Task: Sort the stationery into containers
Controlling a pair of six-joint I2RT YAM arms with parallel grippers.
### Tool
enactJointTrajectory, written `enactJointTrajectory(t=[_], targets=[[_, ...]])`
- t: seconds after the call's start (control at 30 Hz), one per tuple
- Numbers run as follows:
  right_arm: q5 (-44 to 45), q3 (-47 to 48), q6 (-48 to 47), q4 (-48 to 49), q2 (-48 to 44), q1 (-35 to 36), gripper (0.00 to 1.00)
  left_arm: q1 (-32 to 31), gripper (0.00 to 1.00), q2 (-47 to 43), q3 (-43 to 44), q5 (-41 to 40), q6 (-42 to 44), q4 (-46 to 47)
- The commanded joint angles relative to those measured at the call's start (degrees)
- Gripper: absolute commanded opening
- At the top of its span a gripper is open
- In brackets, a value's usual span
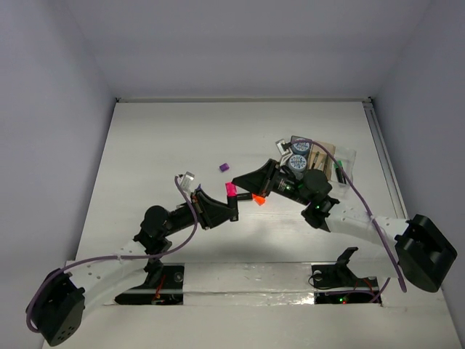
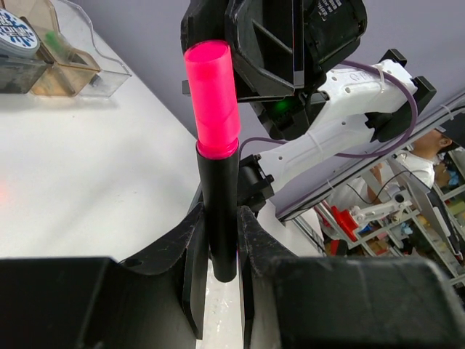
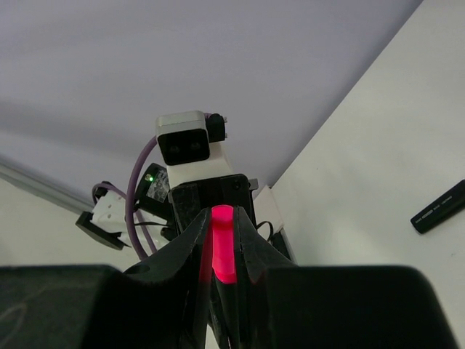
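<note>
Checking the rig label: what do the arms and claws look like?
The left arm and right arm have white perforated links between black joints, each trailed by a purple cable. The left claw and right claw are black, wedge-shaped, two-fingered. A white boxy camera tops the left wrist; a green light glows on the right arm.

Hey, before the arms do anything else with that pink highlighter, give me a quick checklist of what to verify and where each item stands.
1. Left tool closed on the pink-capped highlighter, on its black body: ok.
2. Right tool closed on the pink cap: ok, judging by the right wrist view.
3. Cap seated on the body: ok, no gap shows at the joint.
4. Room left in the clear box: cannot tell, round pieces and the right arm cover much of it.
5. Table free near the tools: not ok, a loose orange cap lies just beside them.
</note>
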Motion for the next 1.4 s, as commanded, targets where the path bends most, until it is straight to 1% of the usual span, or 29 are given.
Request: enactJointTrajectory(t=[0.0, 0.17, 0.23, 0.3, 0.37, 0.5, 0.6, 0.67, 0.7, 0.77, 0.8, 0.87, 0.9, 0.97, 1.0, 1.1, 1.2, 1.3, 1.37], targets=[[-1.4, -1.2, -1.5, 3.9, -1.8, -0.3, 0.13, 0.7, 0.0, -2.0, 2.8, -0.6, 2.4, 1.2], [-3.1, -2.2, -1.9, 5.9, -2.0, -0.3, 0.14, 0.7, 0.0, -2.1, 3.4, -1.0, 3.4, 1.4], [-3.6, -3.2, -1.4, 9.9, -1.2, -0.3, 0.15, 0.7, 0.0, -2.0, 3.8, -0.8, 3.8, 1.9], [-4.7, -3.4, -1.2, 9.9, -0.6, -0.3, 0.15, 1.3, 0.0, -1.8, 4.2, -0.7, 4.2, 2.1], [-6.0, -3.2, -1.2, 12.2, 0.2, 0.2, 0.15, 1.3, 0.0, -1.7, 4.9, -0.3, 4.6, 2.2], [-6.6, -2.6, -1.8, 10.4, 0.4, 0.2, 0.16, 1.8, 0.0, -2.1, 6.4, 0.2, 6.3, -0.4], [-5.9, -2.3, -3.4, 6.8, -1.1, 0.2, 0.18, 1.8, 0.0, -2.9, 7.5, 0.7, 7.9, -3.2], [-4.8, -2.2, -4.3, 5.0, -2.7, 0.2, 0.25, 1.8, 0.0, -3.1, 8.1, 0.8, 8.8, -4.8], [-4.7, -2.0, -5.2, 3.3, -3.2, 0.2, 0.35, 1.8, 0.0, -3.2, 8.1, 1.1, 8.9, -5.0], [-4.2, -1.7, -6.1, 1.6, -4.3, 0.2, 0.43, 1.8, 0.0, -3.1, 8.1, 1.3, 9.1, -5.5], [-3.8, -0.9, -7.6, -0.9, -5.5, 0.2, 0.51, 1.8, 0.0, -3.0, 8.0, 1.5, 9.0, -5.6], [-2.3, 0.4, -9.7, -5.2, -6.9, 0.2, 0.56, 1.8, 0.0, -2.9, 7.8, 1.9, 8.8, -5.6], [-1.7, 1.5, -11.1, -7.8, -7.7, 0.2, 0.61, 1.8, 0.0, -3.1, 7.8, 2.1, 8.9, -5.6], [-1.8, 2.1, -11.8, -8.9, -8.2, 0.2, 0.65, 1.8, 0.0, -3.3, 7.8, 2.1, 9.2, -6.5], [-1.8, 2.2, -11.8, -9.0, -8.3, 0.2, 0.68, 1.8, 0.0, -3.4, 7.8, 2.2, 9.2, -6.7], [-2.3, 3.6, -12.1, -9.0, -7.6, 0.2, 0.74, 1.8, 0.0, -3.3, 7.6, 2.8, 8.8, -6.3], [-3.0, 5.7, -13.5, -10.4, -6.1, 0.2, 0.77, 1.8, 0.0, -3.0, 7.1, 3.4, 8.0, -5.2], [-3.2, 9.3, -15.3, -13.2, -3.3, 0.2, 0.77, 1.8, 0.0, -2.7, 6.4, 3.9, 7.1, -4.0], [-4.5, 11.1, -15.5, -12.9, -0.9, 0.2, 0.77, 1.8, 0.0, -2.7, 6.1, 4.2, 6.5, -3.2]])
